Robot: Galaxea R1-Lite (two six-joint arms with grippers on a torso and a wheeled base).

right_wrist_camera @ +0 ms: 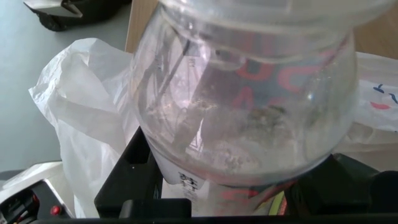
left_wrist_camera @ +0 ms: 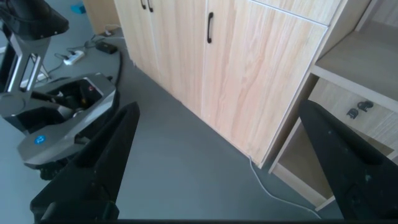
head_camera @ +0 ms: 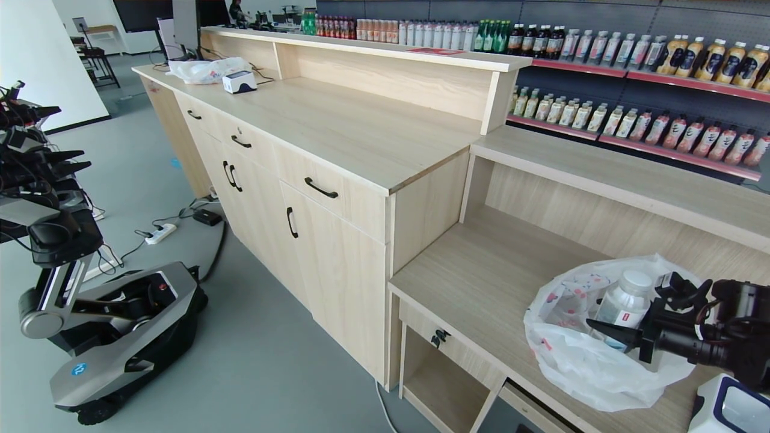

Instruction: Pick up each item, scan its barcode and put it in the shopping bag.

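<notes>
A: So, which arm is nearer?
B: Not the left gripper (left_wrist_camera: pixel 217 109), fingers spread over the floor (left_wrist_camera: pixel 186 155). On the desk (head_camera: pixel 481 282), the shopping bag (head_camera: pixel 577 355) opens right under the upright bottle (head_camera: pixel 625 291), clasped by the fingers of the right gripper (head_camera: pixel 634 313)

No legible text, red label on the bottle (head_camera: pixel 622 302) too small to read
</notes>
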